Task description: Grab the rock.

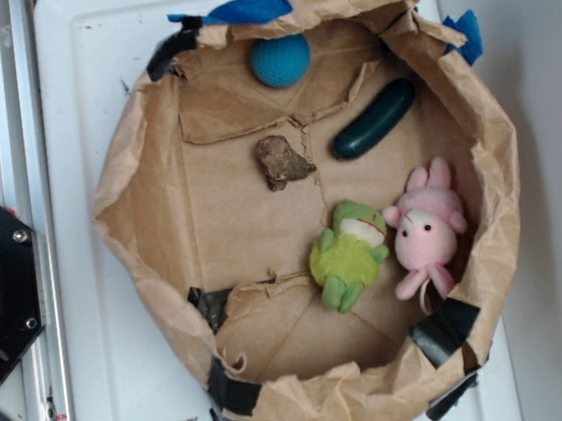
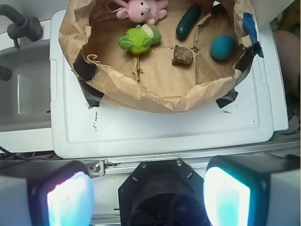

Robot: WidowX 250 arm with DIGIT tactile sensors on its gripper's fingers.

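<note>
Since the fingers (image 2: 148, 193) are spread wide with nothing between them, and are parked well back over the robot's base instead of over the bin, the whole approach is not yet done, and that's where trouble can be expected. The rock (image 1: 282, 161) is sat on the floor of the brown paper basket (image 1: 126, 166), roughly in the middle, apart from everything else. Nearest to it is the dark green cucumber (image 1: 373, 118), with the teal ball (image 1: 280, 61) near the far wall, so a sloppy descent could end in the wrong thing being nudged or picked.

The bigger worry is the crumpled paper wall, which stands tall between the gripper and the rock in the wrist view. If it's crossed too low, the rim could be snagged and the whole basket dragged across the white table (image 1: 77, 91), everything inside being shuffled.

The rock itself looks lumpy and jagged, so it could easily be pinched off-centre and squirted out sideways. The green frog plush (image 1: 348, 254) is also close to it, but the pink bunny plush (image 1: 426, 227) is well apart from it and probably won't be bothered.
</note>
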